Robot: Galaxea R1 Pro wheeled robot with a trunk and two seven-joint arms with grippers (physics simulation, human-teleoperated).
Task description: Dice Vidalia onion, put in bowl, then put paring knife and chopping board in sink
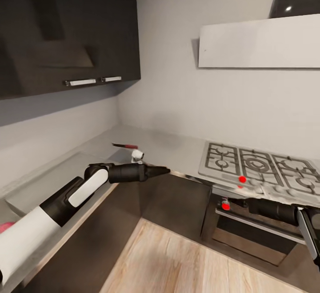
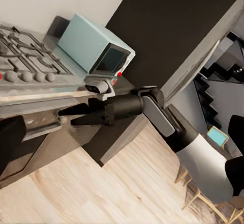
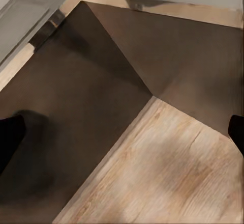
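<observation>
The paring knife (image 1: 125,145), red-handled with a dark blade, lies on the grey countertop (image 1: 178,148) near the room's corner. My left gripper (image 1: 163,171) hovers open and empty just in front of the counter edge, right of and nearer than the knife. A pale steel sheet, apparently the sink's drainboard (image 1: 49,178), runs along the left counter beneath my left arm. My right gripper (image 2: 68,117) is open and empty in front of the oven. The onion, chopping board and bowl are out of view. A small pink thing (image 1: 4,227) at the picture's edge is too cropped to identify.
A gas hob (image 1: 258,165) sits on the right counter over an oven (image 1: 249,231). A pale blue box-shaped appliance (image 2: 96,43) stands beyond the hob. Dark wall cabinets (image 1: 66,31) hang at the left and a range hood (image 1: 262,40) at the right. Wood floor (image 1: 186,262) lies below.
</observation>
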